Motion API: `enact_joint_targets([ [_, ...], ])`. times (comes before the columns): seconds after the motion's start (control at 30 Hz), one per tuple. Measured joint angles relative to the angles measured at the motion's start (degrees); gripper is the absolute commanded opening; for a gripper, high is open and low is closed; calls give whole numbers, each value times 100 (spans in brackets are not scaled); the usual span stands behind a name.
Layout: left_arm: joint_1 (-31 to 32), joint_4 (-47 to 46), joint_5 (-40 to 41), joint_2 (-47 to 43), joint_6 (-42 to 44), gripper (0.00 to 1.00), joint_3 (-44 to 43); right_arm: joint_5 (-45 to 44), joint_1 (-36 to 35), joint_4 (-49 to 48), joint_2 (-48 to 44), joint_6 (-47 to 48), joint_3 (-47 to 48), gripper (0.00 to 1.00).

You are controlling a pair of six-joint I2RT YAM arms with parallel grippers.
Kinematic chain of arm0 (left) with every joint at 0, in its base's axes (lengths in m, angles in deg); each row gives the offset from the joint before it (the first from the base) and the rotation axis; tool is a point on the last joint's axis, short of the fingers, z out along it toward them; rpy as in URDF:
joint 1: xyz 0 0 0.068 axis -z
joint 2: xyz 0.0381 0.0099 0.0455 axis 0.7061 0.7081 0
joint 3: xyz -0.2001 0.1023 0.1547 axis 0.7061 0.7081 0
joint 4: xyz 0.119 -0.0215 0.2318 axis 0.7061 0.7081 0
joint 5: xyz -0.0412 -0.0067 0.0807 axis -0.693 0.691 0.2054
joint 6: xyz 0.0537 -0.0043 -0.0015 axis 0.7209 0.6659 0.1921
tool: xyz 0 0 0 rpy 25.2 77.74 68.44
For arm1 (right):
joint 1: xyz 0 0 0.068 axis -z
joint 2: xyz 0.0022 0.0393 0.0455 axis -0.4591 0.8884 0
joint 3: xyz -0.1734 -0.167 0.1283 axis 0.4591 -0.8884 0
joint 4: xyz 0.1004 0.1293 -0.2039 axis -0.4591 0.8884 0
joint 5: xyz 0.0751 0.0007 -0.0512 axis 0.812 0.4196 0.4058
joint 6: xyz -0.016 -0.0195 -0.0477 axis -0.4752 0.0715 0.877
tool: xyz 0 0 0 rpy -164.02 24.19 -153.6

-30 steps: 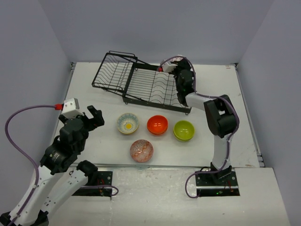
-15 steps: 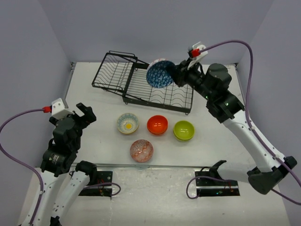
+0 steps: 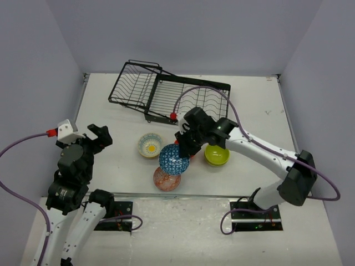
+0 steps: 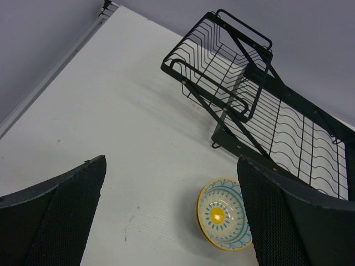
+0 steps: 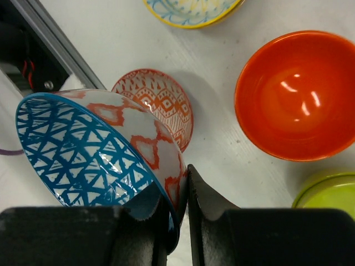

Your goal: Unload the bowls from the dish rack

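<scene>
Above the bench (image 3: 111,113), the right tool (image 3: 186,145) pinched the blue bowl (image 3: 173,159) by its rim, over four bowls (image 3: 150,145) already set down; the rack (image 3: 166,91) showed none left. The left tool (image 4: 172,219) hung spread.

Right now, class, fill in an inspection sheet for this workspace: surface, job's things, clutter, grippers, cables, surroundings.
Surface: white table.
Job's things: dish rack holds no bowls; cream bowl, orange bowl, lime bowl and pinkish bowl on the table; blue bowl held tilted over the pinkish one.
Clutter: nothing seen.
Grippers: right gripper shut on the blue bowl's rim; left gripper open, empty.
Cables: purple cable along each arm.
Surroundings: plain walls.
</scene>
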Motion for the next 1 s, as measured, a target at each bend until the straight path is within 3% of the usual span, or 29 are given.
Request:
enact_joint_targets([
  [0.3,0,-31,-55,-17,11,100,46,-140,-627,866,1447,208,817,0],
  [0.8,0,-59,-267,-68,111,100,72,-197,-957,879,2197,262,988,0],
  [1.0,0,-74,-365,-68,153,100,72,-188,-964,656,2223,262,988,11],
])
